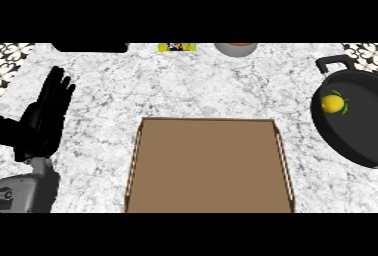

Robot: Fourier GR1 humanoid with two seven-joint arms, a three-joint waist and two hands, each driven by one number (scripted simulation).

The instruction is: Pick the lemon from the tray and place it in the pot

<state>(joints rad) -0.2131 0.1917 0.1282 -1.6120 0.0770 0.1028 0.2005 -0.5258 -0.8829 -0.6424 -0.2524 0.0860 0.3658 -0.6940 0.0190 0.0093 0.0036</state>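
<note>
White-and-grey marbled tabletop (184, 85) seen from steeply above, patterned tiles at both far corners. At the left edge, left robot hand (46, 117) resting, fingers straight and up, holding nothing; grey forearm below it at the near-left corner. Right robot hand absent from the view. Along the far edge, left to right: dark object (90, 47), yellow-labelled item (177, 47), grey-rimmed bowl (236, 49), all cut off and too partial to identify further. At the centre, reaching to the near edge, brown tray (210, 165) with thin raised rim. At the right edge, black pot (353, 117) with handle toward the far-right corner; lemon (333, 103) already lying inside it on the pot's left portion, green leaves beside it, well apart from the tray. Judged from this layout, placement done; remaining step apparently only withdrawal. For a clean finish: arms kept clear of the pot rim and handle, no contact with tray or pot, lemon left settled on the pot floor.
</note>
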